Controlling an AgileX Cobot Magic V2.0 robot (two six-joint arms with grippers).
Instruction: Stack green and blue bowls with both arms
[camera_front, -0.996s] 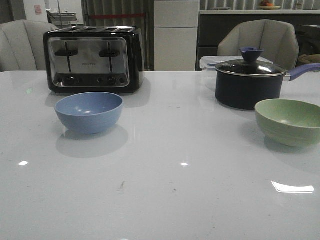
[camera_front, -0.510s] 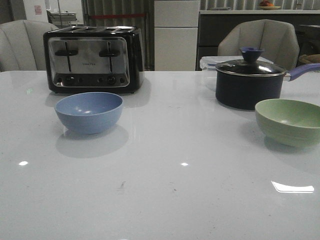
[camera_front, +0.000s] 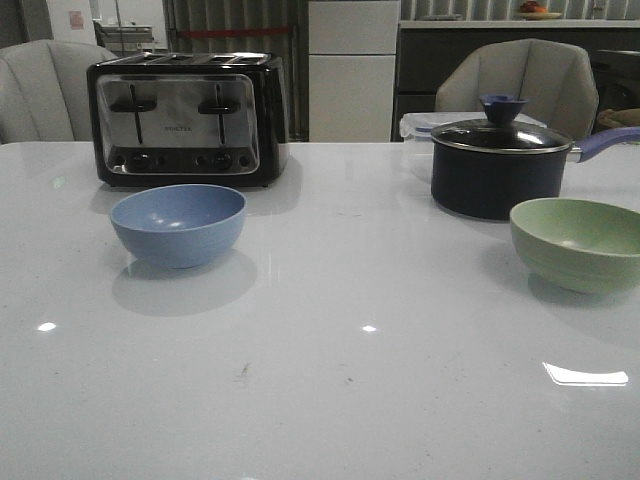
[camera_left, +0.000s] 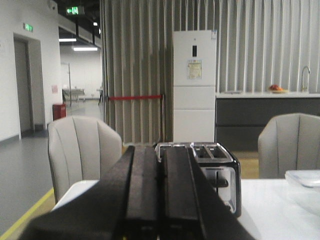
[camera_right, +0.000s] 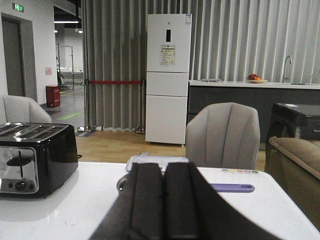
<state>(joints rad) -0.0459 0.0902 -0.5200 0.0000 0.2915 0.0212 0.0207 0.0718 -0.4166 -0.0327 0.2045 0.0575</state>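
The dusty blue bowl (camera_front: 178, 225) sits upright on the white table (camera_front: 330, 380), left of centre, in front of the toaster. The pale green bowl (camera_front: 578, 243) sits upright at the right edge of the front view, in front of the saucepan. Both bowls look empty and stand far apart. Neither arm shows in the front view. My left gripper (camera_left: 161, 150) is nearly shut and faces the toaster. My right gripper (camera_right: 163, 167) is mostly shut, facing the saucepan. Neither bowl shows in the wrist views.
A black and chrome toaster (camera_front: 185, 120) stands at the back left. A dark lidded saucepan (camera_front: 500, 165) with a purple handle stands at the back right, a clear lidded container (camera_front: 420, 128) behind it. Grey chairs stand beyond the table's far edge.
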